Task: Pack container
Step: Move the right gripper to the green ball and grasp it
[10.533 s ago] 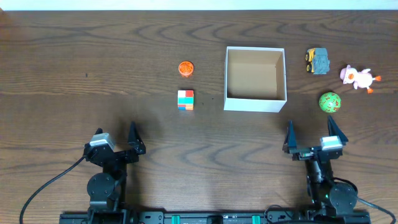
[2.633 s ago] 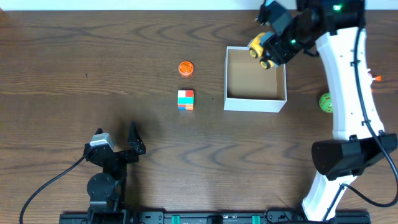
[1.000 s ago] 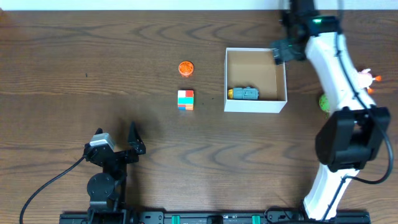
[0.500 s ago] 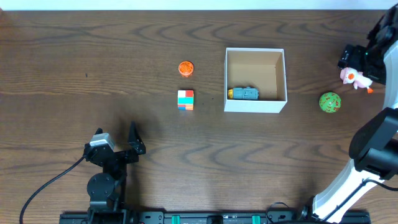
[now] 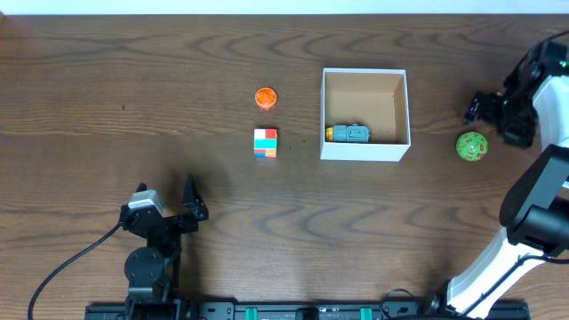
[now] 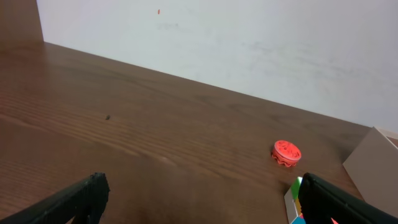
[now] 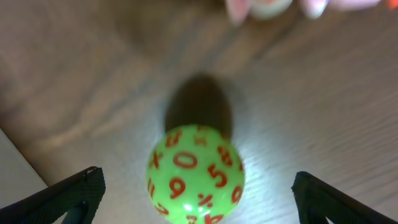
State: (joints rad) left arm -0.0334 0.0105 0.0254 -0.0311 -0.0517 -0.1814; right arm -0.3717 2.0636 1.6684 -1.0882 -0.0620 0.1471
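Right gripper [image 7: 198, 182]: jaws spread wide, nothing held. It is poised over the green numbered ball [image 7: 196, 173], which lies on the table [image 5: 89, 89] to the right of the container [image 5: 364, 149]. A blurred pink object [image 7: 273, 5] is glimpsed just past the ball; its identity cannot be told.

Container: open top upward. One grey-and-yellow toy truck [image 5: 349, 134] is lodged against its near wall.

Orange disc [image 5: 265, 96] and multicoloured cube [image 5: 265, 142]: both are placed outside, to the container's left.

Left gripper [image 5: 166, 194]: parked well short of the container, fingers apart, empty.

Progress is judged early: one item is packed, and the ball, pink object, disc and cube are yet to be packed.
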